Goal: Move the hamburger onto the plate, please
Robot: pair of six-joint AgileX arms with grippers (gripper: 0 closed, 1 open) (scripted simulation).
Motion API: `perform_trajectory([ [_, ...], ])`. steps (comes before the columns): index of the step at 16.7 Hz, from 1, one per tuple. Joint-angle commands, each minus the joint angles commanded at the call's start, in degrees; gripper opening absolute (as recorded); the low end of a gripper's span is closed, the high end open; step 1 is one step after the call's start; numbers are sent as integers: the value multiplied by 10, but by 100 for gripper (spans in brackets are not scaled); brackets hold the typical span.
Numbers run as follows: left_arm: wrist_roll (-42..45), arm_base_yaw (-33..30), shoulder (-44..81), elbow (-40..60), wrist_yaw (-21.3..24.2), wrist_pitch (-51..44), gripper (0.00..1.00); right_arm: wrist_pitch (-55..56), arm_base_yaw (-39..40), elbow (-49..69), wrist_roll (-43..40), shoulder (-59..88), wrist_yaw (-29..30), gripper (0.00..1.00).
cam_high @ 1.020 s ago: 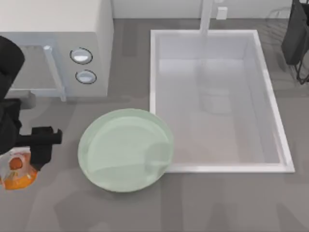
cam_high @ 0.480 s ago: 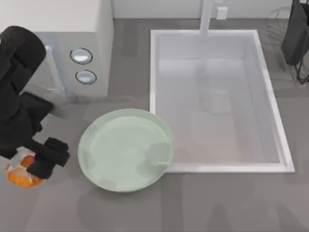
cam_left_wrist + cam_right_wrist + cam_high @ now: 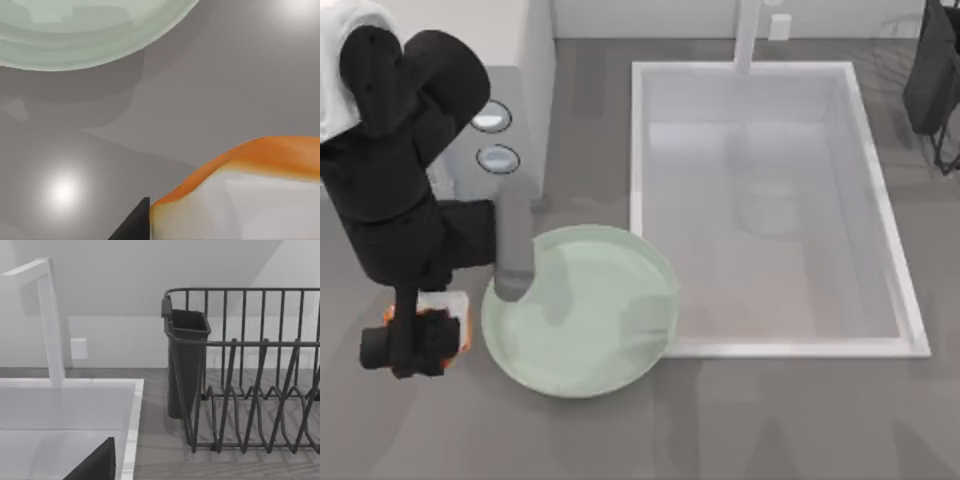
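Observation:
The hamburger (image 3: 458, 328), orange with a whitish top, peeks out from under my left gripper (image 3: 415, 342), which is shut on it just left of the plate's left rim. The plate (image 3: 590, 310) is a large pale mint-green dish at the table's front centre. The left wrist view has the hamburger (image 3: 250, 200) close up beside a dark fingertip (image 3: 135, 225), with the plate's edge (image 3: 85, 30) beyond it. My right arm (image 3: 935, 70) stays parked out of the top view.
A white sink basin (image 3: 770, 348) with a faucet (image 3: 748, 30) touches the plate's right side. A white appliance with two knobs (image 3: 490, 115) stands at the back left. A dark dish rack (image 3: 250, 380) with a cutlery cup sits beside the right arm.
My left arm has swung right toward the plate, carrying the hamburger from the front left to just beside the plate's rim. The right arm has not moved.

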Motion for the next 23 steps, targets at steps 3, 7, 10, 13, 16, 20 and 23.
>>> perform_trajectory([
  [3,177,-26,33,38,5,-15,0,0,0,0,0,0,0,100],
  [7,397,-55,81,87,8,-24,0,0,0,0,0,0,0,100],
  [10,540,-72,119,120,7,-20,0,0,0,0,0,0,0,100],
  [13,657,-83,154,150,3,-10,0,0,0,0,0,0,0,100],
  [16,750,-90,185,174,-2,7,0,0,0,0,0,0,0,100],
  [20,835,-93,219,198,-12,33,0,0,0,0,0,0,0,100],
  [23,874,-94,238,210,-17,49,0,0,0,0,0,0,0,100],
])
